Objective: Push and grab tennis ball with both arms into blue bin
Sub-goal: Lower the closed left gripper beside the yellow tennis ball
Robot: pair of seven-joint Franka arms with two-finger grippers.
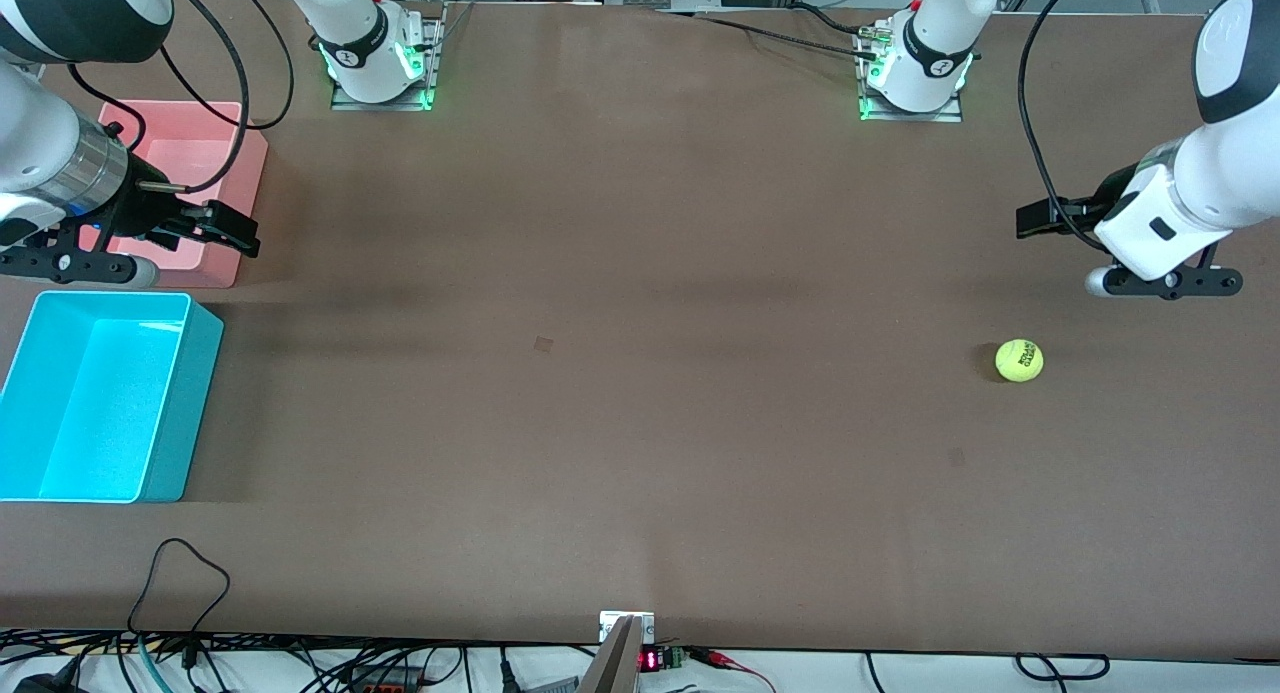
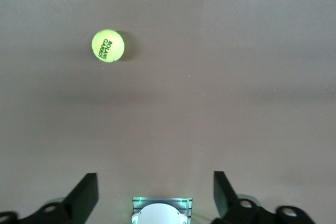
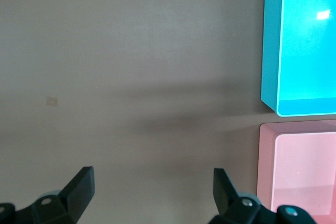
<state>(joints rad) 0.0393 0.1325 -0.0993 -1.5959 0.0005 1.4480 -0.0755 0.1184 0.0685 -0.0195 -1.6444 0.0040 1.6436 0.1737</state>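
The tennis ball, yellow-green with black lettering, rests on the brown table toward the left arm's end. My left gripper hangs open above the table, over a spot farther from the front camera than the ball, and nothing is between its fingers. The left wrist view shows the ball well ahead of the left gripper and off to one side. The blue bin stands empty at the right arm's end. My right gripper is open over the pink bin's edge, with the blue bin in its wrist view.
A pink bin stands beside the blue bin, farther from the front camera, and also shows in the right wrist view. A small tape mark lies mid-table. Cables trail over the table's near edge.
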